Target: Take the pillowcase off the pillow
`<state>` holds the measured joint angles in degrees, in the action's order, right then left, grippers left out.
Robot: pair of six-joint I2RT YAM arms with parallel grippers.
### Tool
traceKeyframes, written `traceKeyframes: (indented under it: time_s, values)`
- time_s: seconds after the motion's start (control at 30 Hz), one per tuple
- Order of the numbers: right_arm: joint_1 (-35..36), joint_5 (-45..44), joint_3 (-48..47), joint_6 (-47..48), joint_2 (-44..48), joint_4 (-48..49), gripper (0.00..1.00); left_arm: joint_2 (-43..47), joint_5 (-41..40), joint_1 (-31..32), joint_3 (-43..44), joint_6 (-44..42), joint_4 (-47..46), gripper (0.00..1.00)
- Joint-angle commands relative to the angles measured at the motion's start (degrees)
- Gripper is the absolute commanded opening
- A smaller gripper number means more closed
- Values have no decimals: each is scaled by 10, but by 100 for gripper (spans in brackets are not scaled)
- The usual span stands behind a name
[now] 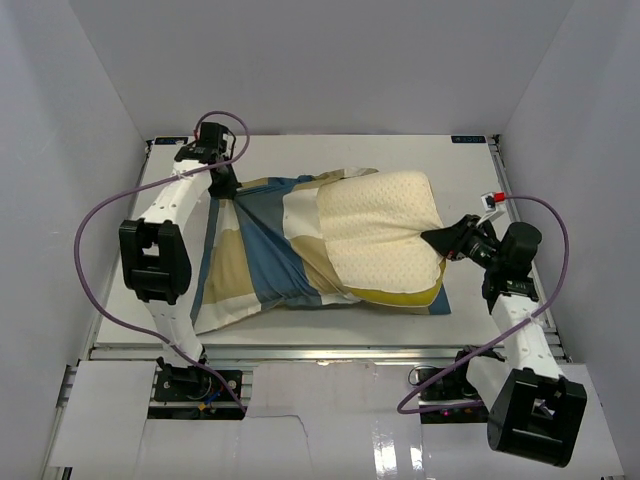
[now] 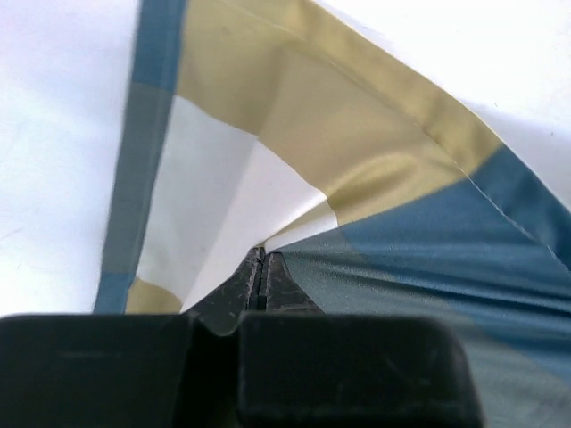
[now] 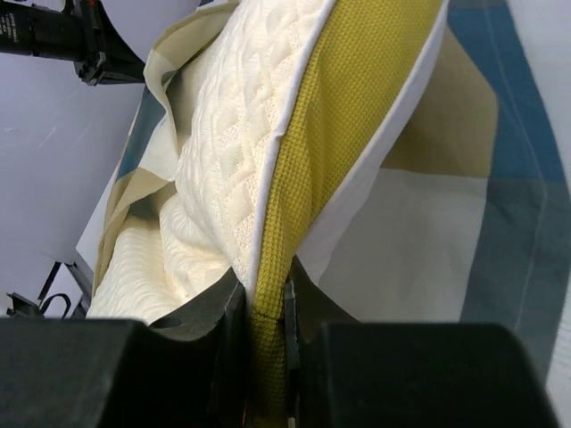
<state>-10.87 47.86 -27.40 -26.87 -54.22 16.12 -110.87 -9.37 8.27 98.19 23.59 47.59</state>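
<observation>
The checked pillowcase point(image 1: 262, 250) lies across the table, drawn to a point at its far left corner. My left gripper point(image 1: 224, 185) is shut on that corner; in the left wrist view the cloth point(image 2: 294, 160) fans out from the closed jaws point(image 2: 261, 254). The cream pillow point(image 1: 385, 232) sticks out of the pillowcase's right end, about half bare. My right gripper point(image 1: 440, 240) is shut on the pillow's right edge. In the right wrist view the jaws point(image 3: 264, 299) pinch the yellow edging point(image 3: 330, 152), with the dotted cream face point(image 3: 223, 143) to its left and checked cloth point(image 3: 446, 205) beneath.
White walls close in the table point(image 1: 330, 330) on three sides. Purple cables point(image 1: 95, 260) loop beside both arms. A small white and red thing point(image 1: 490, 200) sits on the right arm's wrist. The left arm's end shows at the upper left of the right wrist view point(image 3: 71, 40).
</observation>
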Motion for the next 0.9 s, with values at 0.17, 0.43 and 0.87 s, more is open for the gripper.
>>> traceKeyframes:
  time_s: [0.17,0.43,0.87]
  values:
    - [-55,-83,-5,-12,79,2,8,72,-106,-103,-53,12,-51,0]
    - [-47,-33,16,-74,45,79,8,111,203,-92,-92,-9,-80,59]
    - [22,-159,2,-116,-98,103,8,555,107,190,-617,201,-311,86]
